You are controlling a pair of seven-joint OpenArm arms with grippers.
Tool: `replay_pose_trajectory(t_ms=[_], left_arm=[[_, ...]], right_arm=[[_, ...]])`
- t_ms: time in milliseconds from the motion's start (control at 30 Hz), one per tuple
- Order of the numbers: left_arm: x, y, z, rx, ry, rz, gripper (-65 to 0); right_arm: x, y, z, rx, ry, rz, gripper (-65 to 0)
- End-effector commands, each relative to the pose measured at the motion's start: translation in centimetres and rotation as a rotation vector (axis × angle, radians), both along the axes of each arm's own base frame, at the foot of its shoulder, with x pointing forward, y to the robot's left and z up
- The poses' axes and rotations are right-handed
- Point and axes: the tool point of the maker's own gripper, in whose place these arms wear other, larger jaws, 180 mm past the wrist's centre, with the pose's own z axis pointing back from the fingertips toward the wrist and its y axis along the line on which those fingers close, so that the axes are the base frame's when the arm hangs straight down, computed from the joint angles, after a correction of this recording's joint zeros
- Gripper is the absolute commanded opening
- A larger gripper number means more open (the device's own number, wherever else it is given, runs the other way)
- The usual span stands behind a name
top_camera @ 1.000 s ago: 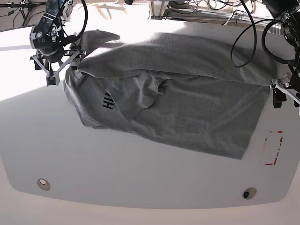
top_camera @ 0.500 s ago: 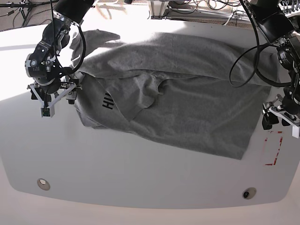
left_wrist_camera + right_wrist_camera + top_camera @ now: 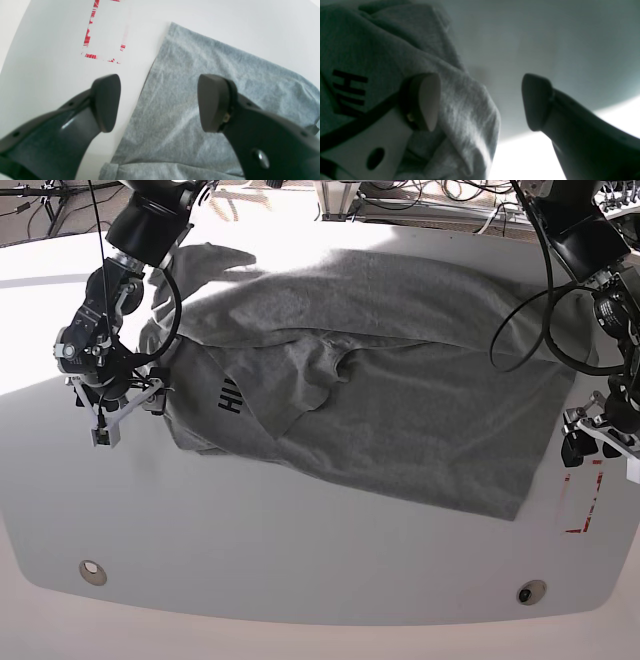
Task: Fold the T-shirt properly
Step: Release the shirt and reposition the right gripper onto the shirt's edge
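The T-shirt (image 3: 380, 390) lies spread across the white table (image 3: 300, 560), half folded, with its upper part doubled over toward the front and the black lettering (image 3: 230, 395) showing near its left edge in the base view. The right gripper (image 3: 125, 405) hangs just beside that lettered edge, low over the table. In the right wrist view its jaws stand wide apart with nothing between them; one finger (image 3: 425, 100) is over a bunched fold of grey cloth, the other over bare table, and I cannot tell whether the first one touches the cloth. The left gripper (image 3: 600, 442) sits at the opposite end, just beside the shirt's straight side edge. Its jaws are also spread wide and empty, straddling that edge from above. A red tape outline (image 3: 102, 32) marks the table close to it. No containers are in view.
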Motion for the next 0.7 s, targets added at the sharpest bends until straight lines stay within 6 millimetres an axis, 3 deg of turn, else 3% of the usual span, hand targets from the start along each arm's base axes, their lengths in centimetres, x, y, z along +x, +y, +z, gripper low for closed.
replay_pose_trajectory(t_ms=[0,167,667], left_arm=[[0.5,0.6,1.8,0.022,-0.052,0.003,-19.9],[0.5,0.6,1.7,0.022,-0.049,0.003,-19.9],[0.3,1.6,0.4,0.048,-0.008,0.036,-19.9]], right_arm=[[1.7,-0.3,1.0,0.004,-0.079,-0.001,-16.2],[1.5,-0.1,-1.1,0.044,-0.054,-0.006,-16.2],[-0.5,1.8,-3.8,0.098,0.004,-0.001,-16.2]])
